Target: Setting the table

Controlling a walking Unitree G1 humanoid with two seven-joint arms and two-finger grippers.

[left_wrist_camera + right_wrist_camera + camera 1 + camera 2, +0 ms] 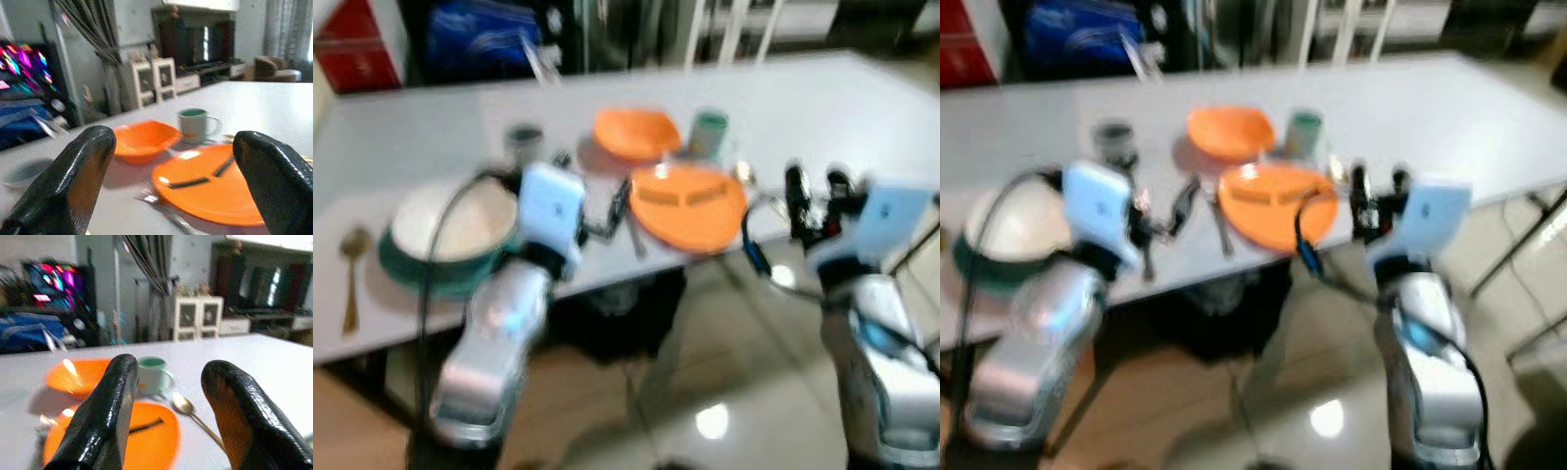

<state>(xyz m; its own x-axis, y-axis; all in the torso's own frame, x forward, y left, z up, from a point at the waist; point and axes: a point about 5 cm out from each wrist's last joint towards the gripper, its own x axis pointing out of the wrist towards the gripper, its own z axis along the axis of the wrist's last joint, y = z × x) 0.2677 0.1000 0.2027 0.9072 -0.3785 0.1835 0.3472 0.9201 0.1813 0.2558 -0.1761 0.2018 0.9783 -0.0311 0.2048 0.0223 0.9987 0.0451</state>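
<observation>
Left gripper [166,186] wide open, empty, orange plate [215,183] ahead; right gripper [168,416] parted, empty, spoon [193,417] beyond fingertips

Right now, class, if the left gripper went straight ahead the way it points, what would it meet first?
Probably the orange plate, with a fork lying just before its near edge. The left gripper is open; blur leaves depth uncertain.

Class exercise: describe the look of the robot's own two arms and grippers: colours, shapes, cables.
Both arms are silver, rounded shells with a pale blue-white box at each wrist. A black cable loops beside each arm. The left gripper and right gripper each have two long, glossy black fingers with rounded tips.
</observation>
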